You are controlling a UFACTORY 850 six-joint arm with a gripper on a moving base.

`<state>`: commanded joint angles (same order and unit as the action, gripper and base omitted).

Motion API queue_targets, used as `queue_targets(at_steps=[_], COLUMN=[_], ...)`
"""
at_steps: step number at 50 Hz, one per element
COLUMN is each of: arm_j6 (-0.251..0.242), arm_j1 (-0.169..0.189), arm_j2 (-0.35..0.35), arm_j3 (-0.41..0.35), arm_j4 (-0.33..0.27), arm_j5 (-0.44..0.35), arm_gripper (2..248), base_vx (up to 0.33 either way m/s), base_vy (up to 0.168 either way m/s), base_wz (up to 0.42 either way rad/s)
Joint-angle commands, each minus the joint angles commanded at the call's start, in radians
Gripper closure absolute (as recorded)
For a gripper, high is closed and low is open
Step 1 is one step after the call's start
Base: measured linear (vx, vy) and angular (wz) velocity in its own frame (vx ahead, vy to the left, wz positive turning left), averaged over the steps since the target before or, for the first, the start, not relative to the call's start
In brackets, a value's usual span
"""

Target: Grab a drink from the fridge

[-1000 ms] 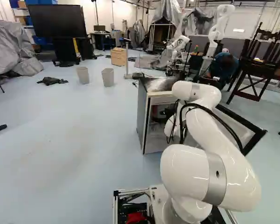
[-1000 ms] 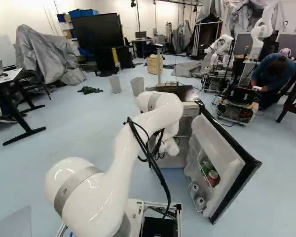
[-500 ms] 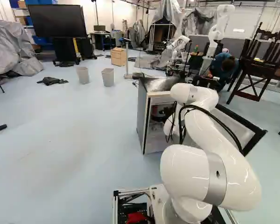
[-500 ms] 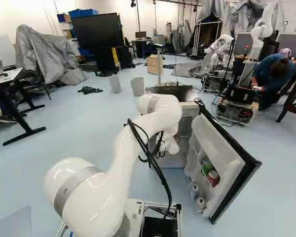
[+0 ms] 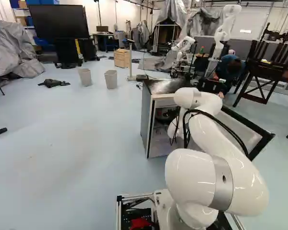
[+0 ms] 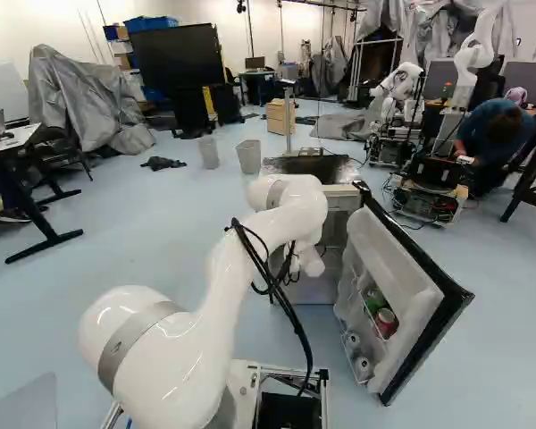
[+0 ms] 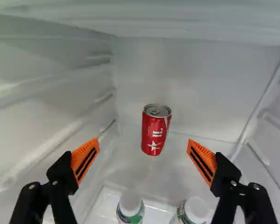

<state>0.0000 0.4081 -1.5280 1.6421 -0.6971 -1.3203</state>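
The red can (image 7: 154,133) is seen upright near the back wall (image 7: 200,84) of the fridge (image 5: 145,115), ahead of the fingers (image 7: 85,159), which are spread wide apart; with its long axis vertical, it could be straddled by a straight reach toward that wall

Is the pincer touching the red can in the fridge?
Apart. The wrist view shows the red can standing ahead of the open pincer, with white fridge interior visible between it and each orange pad.
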Motion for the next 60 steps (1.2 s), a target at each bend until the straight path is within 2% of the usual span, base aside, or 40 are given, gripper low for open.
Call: queue_targets(at_steps=[42, 59, 60], arm_j6=[0.0, 0.0, 0.0], arm_j1=[-0.017, -0.018, -0.018], arm_j2=[-0.093, -0.101, -0.101], arm_j3=[0.175, 0.191, 0.191], arm_j4=[0.0, 0.0, 0.0], arm_j5=[0.0, 0.0, 0.0], arm_gripper=[3, 6, 41], base_vx=[0.0, 0.0, 0.0], base_vy=[0.0, 0.0, 0.0], base_wz=[0.0, 0.0, 0.0])
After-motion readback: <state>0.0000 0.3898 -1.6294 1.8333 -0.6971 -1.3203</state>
